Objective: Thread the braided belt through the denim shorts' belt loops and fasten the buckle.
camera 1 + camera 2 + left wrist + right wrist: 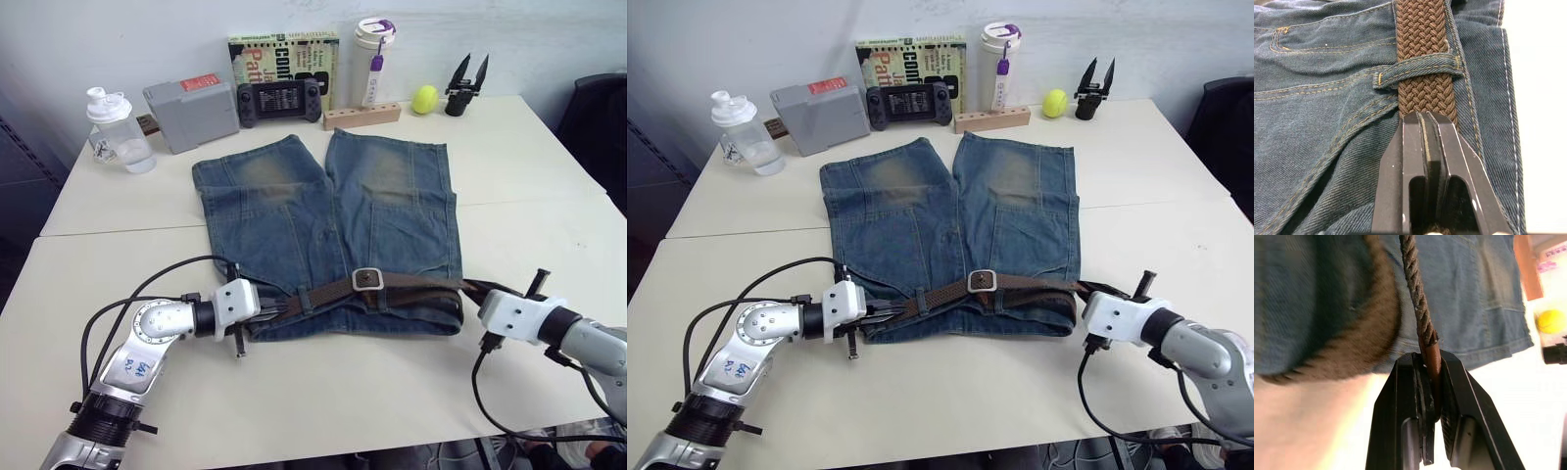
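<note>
The denim shorts (328,230) lie flat on the white table, waistband towards me. The braided belt (411,287) runs along that waistband, and the buckle (367,279) sits at its middle. My left gripper (272,310) is at the waistband's left end, shut on the belt just short of a belt loop (1420,76). My right gripper (477,290) is off the waistband's right end, shut on the belt's smooth brown tip (1431,355), and the strap stretches from it back to the shorts.
Along the table's far edge stand a clear bottle (118,130), a grey box (191,115), a game controller (279,101), a book (284,59), a white tumbler (374,64), a wooden block (362,116), a yellow ball (425,99) and a black tool (466,86).
</note>
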Controlling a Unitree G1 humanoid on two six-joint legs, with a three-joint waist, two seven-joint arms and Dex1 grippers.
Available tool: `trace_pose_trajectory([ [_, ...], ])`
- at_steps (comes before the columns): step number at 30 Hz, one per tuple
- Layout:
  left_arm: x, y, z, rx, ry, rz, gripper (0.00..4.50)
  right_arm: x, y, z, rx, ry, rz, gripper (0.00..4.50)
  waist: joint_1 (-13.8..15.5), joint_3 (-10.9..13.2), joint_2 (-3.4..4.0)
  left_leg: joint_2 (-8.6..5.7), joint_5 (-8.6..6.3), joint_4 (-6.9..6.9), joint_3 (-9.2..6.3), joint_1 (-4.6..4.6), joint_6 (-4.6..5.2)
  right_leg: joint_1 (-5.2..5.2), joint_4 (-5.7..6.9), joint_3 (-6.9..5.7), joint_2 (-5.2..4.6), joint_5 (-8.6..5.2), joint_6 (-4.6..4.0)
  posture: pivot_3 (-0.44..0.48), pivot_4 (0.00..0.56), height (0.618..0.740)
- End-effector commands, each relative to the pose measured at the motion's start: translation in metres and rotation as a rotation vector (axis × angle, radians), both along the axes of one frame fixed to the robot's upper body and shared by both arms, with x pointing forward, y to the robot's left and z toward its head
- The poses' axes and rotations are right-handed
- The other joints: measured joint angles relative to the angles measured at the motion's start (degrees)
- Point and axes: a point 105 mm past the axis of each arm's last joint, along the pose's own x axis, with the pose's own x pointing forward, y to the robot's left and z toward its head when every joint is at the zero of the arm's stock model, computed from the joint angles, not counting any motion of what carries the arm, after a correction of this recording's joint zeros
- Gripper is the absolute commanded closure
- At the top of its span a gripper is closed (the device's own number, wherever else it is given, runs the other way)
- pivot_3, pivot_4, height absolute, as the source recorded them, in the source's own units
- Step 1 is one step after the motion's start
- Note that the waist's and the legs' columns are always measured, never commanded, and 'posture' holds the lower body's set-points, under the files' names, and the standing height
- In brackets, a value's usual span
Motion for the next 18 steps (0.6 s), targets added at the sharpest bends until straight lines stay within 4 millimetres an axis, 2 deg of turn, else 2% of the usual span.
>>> trace_pose_trajectory([
  [1, -0.003, 0.024, -0.027, 0.096, 0.093, 0.068, 4.45, 0.006, 0.022, 0.000, 0.004, -0.020, 0.051, 4.50, -0.1, 0.0, 0.01, 0.01, 0.00, 0.00, 0.00, 0.00, 0.00, 0.00, 0.01, 0.00, 0.00, 0.00, 0.00, 0.000, 0.150, 0.720],
  [4, 0.000, 0.031, -0.021, 0.099, 0.076, 0.086, 4.45, 0.010, 0.039, -0.006, 0.022, 0.004, 0.082, 4.50, -0.6, 0.0, 0.05, 0.04, 0.00, -0.02, 0.01, 0.02, -0.01, -0.01, 0.06, -0.01, 0.02, -0.02, -0.04, 0.000, 0.150, 0.720],
  [8, 0.001, 0.038, -0.008, 0.077, 0.044, 0.111, 4.45, 0.016, 0.041, -0.015, 0.038, 0.051, 0.040, 4.50, -1.2, 0.0, 0.07, 0.07, 0.00, -0.03, 0.00, 0.01, -0.02, -0.07, 0.12, -0.04, 0.03, -0.05, -0.09, 0.000, 0.150, 0.720],
  [10, -0.002, 0.041, -0.001, 0.068, 0.037, 0.115, 4.50, 0.019, 0.038, -0.014, 0.049, 0.053, 0.006, 3.54, -1.4, 0.0, 0.07, 0.08, 0.00, -0.04, 0.00, 0.01, -0.03, -0.08, 0.11, -0.04, 0.03, -0.05, -0.09, 0.000, 0.150, 0.720],
  [11, -0.004, 0.043, 0.002, 0.062, 0.030, 0.119, 4.50, 0.019, 0.035, -0.013, 0.070, 0.062, -0.013, 3.31, -1.5, 0.0, 0.07, 0.09, 0.00, -0.04, 0.00, 0.01, -0.03, -0.09, 0.11, -0.05, 0.03, -0.06, -0.10, 0.000, 0.150, 0.720],
  [12, -0.006, 0.044, 0.004, 0.059, 0.027, 0.122, 4.50, 0.020, 0.034, -0.012, 0.083, 0.069, -0.023, 2.79, -1.5, 0.0, 0.06, 0.10, 0.00, -0.04, 0.00, 0.01, -0.04, -0.10, 0.12, -0.05, 0.03, -0.06, -0.10, 0.000, 0.150, 0.720],
  [13, -0.008, 0.044, 0.008, 0.048, 0.023, 0.125, 4.50, 0.020, 0.032, -0.009, 0.095, 0.071, -0.029, 2.46, -1.4, 0.0, 0.06, 0.11, -0.01, -0.05, 0.00, 0.01, -0.04, -0.11, 0.12, -0.05, 0.03, -0.07, -0.11, 0.000, 0.150, 0.720],
  [16, -0.014, 0.044, 0.016, 0.011, 0.016, 0.134, 4.50, 0.020, 0.028, 0.005, 0.118, 0.049, -0.040, 0.96, -1.4, 0.0, 0.06, 0.11, -0.02, -0.06, -0.02, -0.01, -0.05, -0.13, 0.09, -0.06, 0.02, -0.07, -0.12, 0.000, 0.150, 0.720],
  [18, -0.017, 0.044, 0.026, -0.035, 0.008, 0.142, 4.50, 0.012, 0.033, 0.020, 0.165, 0.053, 0.024, 0.03, -1.2, 0.0, 0.03, 0.10, -0.03, -0.04, -0.04, -0.03, -0.04, -0.13, 0.09, -0.05, 0.00, -0.07, -0.12, 0.000, 0.150, 0.720],
])
